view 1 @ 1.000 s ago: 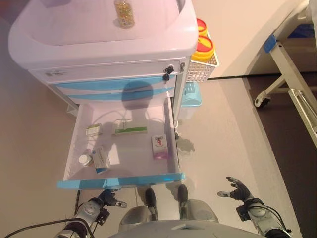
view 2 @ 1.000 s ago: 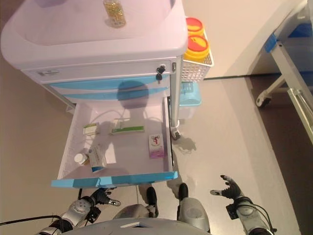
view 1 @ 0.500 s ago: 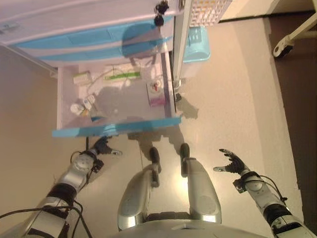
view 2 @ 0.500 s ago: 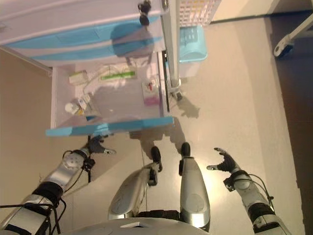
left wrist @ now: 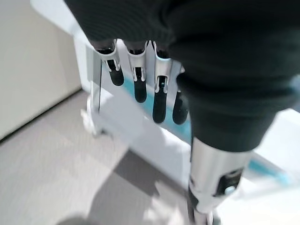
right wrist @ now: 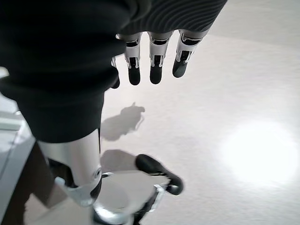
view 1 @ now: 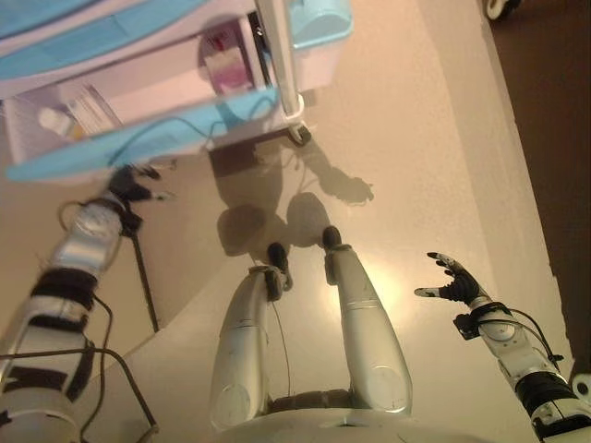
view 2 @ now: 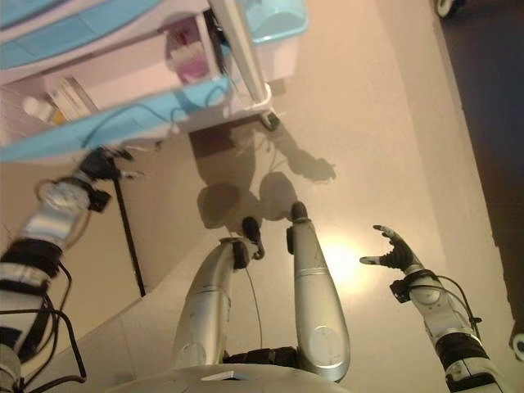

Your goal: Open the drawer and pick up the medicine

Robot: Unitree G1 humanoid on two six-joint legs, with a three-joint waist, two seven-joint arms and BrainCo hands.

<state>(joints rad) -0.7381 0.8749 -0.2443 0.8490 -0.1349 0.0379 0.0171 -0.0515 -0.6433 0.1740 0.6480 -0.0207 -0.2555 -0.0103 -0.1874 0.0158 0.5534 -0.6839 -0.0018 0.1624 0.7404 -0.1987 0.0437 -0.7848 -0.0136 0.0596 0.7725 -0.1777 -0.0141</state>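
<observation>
The cart's drawer [view 1: 138,138] stands pulled out at the upper left, white with a blue front edge. In it lie a pink and white medicine box [view 1: 224,55], a white bottle [view 1: 51,120] and a flat box [view 1: 92,106]. My left hand [view 1: 127,185] hangs just below the drawer's front edge, outside it. Its fingers [left wrist: 136,79] are relaxed and hold nothing. My right hand [view 1: 452,281] is held out over the floor at the lower right, far from the drawer. Its fingers [right wrist: 152,61] are spread and empty.
A light blue bin [view 1: 319,18] sits by the cart's right side. A cart leg with a caster [view 1: 295,129] stands below the drawer's right corner. Beige floor [view 1: 416,166] stretches to the right, with darker floor [view 1: 554,111] at the far right edge.
The camera has tipped down, so the cart and drawer have slid to the upper left of the picture. Both hands have moved, open and empty.
</observation>
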